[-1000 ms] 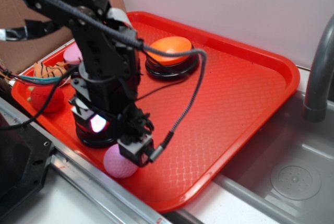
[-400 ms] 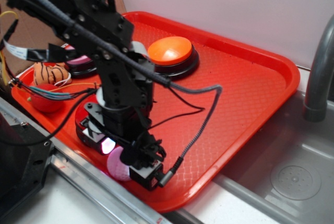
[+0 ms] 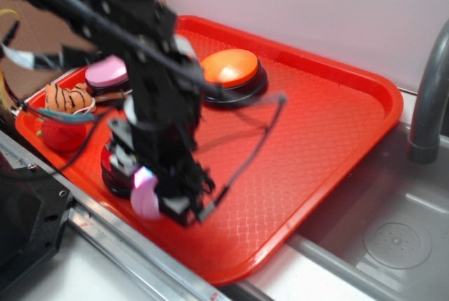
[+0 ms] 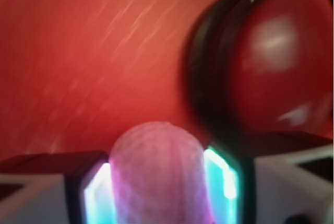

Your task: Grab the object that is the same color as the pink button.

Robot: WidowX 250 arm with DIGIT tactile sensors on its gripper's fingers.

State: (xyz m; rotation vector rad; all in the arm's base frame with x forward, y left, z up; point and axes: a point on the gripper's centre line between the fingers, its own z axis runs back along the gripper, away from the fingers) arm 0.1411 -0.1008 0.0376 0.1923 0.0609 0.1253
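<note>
While much of the exterior view is blurred, you can see the red tray point(image 3: 330, 111) filling the middle, with a grey sink point(image 3: 393, 238) at its right. On the tray's far side sits the orange-topped button point(image 3: 229, 69); at the far left you see the pink button point(image 3: 106, 73), beside a striped orange toy point(image 3: 66, 97) and a fuzzy red ball point(image 3: 62, 134). Near the tray's front edge you have the gripper point(image 3: 158, 199), its fingers point(image 4: 222, 174) clamped on the pale pink ball point(image 3: 145, 194), which appears held just above the tray. In the wrist view the dimpled ball point(image 4: 156, 174) sits squarely between the lit pads, with a red-topped button point(image 4: 261, 62) just beyond to the right.
</note>
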